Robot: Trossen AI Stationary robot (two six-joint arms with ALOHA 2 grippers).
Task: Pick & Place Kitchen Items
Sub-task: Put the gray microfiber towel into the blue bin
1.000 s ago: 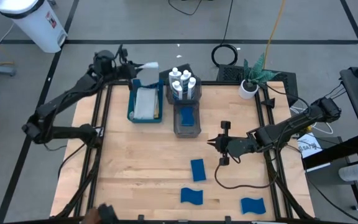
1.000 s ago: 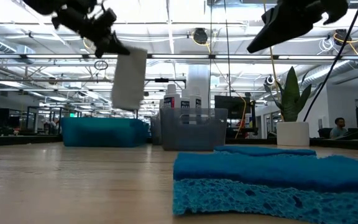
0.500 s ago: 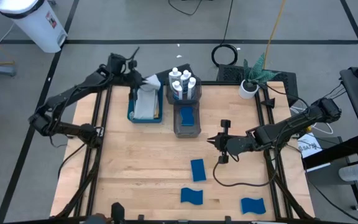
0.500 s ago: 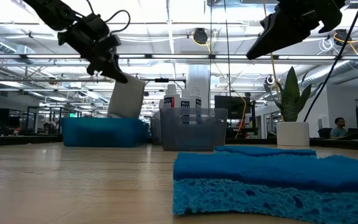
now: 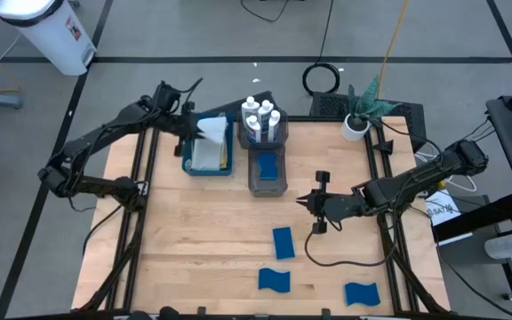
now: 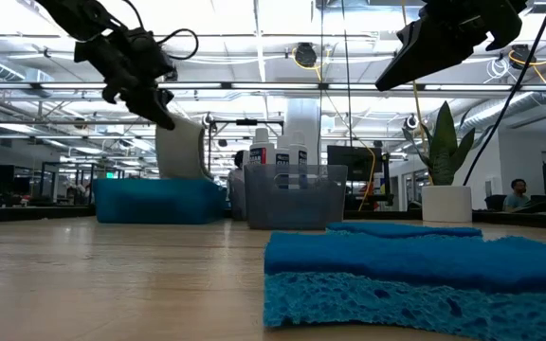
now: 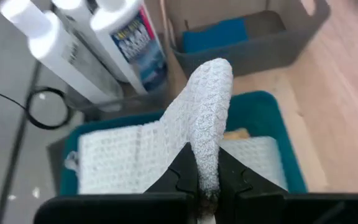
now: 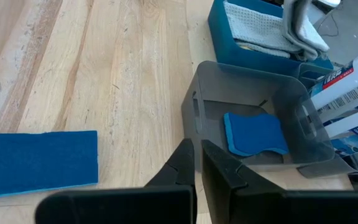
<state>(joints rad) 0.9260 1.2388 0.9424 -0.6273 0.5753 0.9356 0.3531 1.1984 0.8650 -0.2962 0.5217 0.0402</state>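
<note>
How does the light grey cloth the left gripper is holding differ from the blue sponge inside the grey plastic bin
The light grey woven cloth is pinched in the shut left gripper and hangs over the blue tray; the blue wavy-sided sponge lies flat and untouched on the floor of the grey plastic bin. The cloth is soft, draped and folded over; the sponge keeps a flat slab shape. Both are kitchen items already at their containers.

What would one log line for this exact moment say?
left pincer: shut on light grey cloth, over blue tray | right pincer: shut, empty, mid-table | loose sponges: three
</note>
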